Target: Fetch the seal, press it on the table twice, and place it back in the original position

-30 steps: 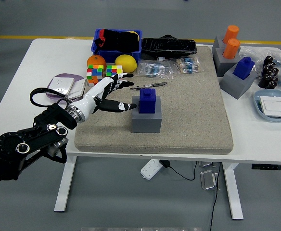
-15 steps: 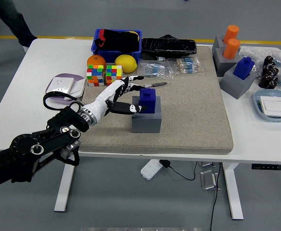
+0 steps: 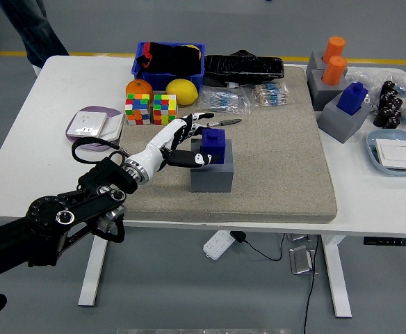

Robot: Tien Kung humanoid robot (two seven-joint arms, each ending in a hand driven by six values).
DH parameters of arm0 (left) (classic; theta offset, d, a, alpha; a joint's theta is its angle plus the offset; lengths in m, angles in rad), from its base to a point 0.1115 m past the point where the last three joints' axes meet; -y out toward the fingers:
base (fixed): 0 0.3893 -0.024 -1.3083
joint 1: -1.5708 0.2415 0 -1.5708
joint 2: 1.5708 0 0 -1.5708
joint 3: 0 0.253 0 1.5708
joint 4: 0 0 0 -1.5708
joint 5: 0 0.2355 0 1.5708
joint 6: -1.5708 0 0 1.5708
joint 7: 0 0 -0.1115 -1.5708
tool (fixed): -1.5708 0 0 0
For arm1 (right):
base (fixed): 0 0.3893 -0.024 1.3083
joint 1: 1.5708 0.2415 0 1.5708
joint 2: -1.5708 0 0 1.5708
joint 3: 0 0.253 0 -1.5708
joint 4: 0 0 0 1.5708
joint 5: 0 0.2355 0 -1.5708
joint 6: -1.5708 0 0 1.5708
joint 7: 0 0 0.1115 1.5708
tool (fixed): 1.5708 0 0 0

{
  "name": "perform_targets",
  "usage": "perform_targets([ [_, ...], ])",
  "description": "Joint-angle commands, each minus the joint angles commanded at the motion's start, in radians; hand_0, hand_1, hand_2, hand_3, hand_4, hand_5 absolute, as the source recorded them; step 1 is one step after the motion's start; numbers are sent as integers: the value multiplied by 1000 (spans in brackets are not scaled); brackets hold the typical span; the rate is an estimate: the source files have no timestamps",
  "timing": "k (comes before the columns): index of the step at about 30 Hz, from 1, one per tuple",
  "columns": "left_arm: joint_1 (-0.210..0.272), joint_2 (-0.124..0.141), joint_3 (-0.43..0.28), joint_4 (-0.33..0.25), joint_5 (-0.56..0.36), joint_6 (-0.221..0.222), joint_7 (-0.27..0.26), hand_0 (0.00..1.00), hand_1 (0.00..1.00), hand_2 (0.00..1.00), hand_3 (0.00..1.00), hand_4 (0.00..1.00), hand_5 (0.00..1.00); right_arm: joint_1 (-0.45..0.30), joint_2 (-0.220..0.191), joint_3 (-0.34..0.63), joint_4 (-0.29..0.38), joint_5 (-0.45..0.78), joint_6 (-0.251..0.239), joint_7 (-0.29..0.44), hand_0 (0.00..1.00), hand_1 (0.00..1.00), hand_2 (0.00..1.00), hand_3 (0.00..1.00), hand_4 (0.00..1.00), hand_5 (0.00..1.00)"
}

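A blue seal (image 3: 215, 145) stands upright in a grey block holder (image 3: 212, 175) near the left middle of the beige mat (image 3: 272, 160). My left hand (image 3: 187, 139) reaches in from the lower left with its white fingers spread. The thumb tip sits at the seal's front and the other fingers reach over its top left. The fingers are not closed on the seal. My right arm is out of view.
Two Rubik's cubes (image 3: 151, 108), an orange (image 3: 138, 88), a lemon (image 3: 180, 90) and a blue bin (image 3: 168, 59) lie behind the hand. A pen (image 3: 220, 123) lies just behind the seal. More grey holders with orange (image 3: 334, 68) and blue (image 3: 352, 98) seals stand at the right. A person's legs (image 3: 33, 28) show at the top left.
My left hand has moved right and slightly back across the mat, from clear of the holder to right beside the blue seal. A person has walked into view at the top left.
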Motion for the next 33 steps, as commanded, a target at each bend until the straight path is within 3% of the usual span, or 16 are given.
perform_targets([
  [5,-6,-8,6,20,-2,6,-3,916,778,702,890,892,2,-1,1,1,0,-1,0,1,790,698,678,640,773,532],
  [6,-8,-10,8,24,-2,6,-4,915,751,701,885,825,2,-1,1,1,-1,-1,0,1,790,697,676,641,773,531],
  [12,-10,-17,18,34,4,5,-1,915,751,701,885,825,2,0,0,-1,0,0,0,2,790,697,676,641,773,531],
  [13,-11,-18,19,35,7,6,0,912,747,697,884,753,2,0,0,0,0,0,0,2,790,697,676,640,773,531],
  [18,-14,-22,21,37,15,12,-1,912,747,697,884,753,2,0,0,2,0,-1,-1,2,790,697,676,640,773,531],
  [19,-14,-22,21,36,17,13,-1,903,693,649,882,697,2,0,0,2,0,-1,-1,3,789,697,676,640,773,530],
  [24,-16,-28,22,41,39,25,5,903,693,649,882,697,2,0,0,2,1,-1,0,3,789,697,676,640,773,530],
  [25,-16,-29,23,41,42,27,5,882,608,559,876,600,2,0,0,2,1,-1,0,3,790,697,676,640,773,529],
  [30,-14,-31,26,42,51,33,6,882,608,559,876,600,2,-1,0,1,1,0,0,3,790,697,676,640,773,529],
  [31,-14,-31,26,43,51,34,5,867,536,514,871,546,2,-1,0,2,1,-1,0,3,790,697,676,640,774,529],
  [33,-12,-31,26,43,51,37,3,867,536,514,871,546,2,-2,0,3,0,-1,-1,3,790,697,676,640,774,529],
])
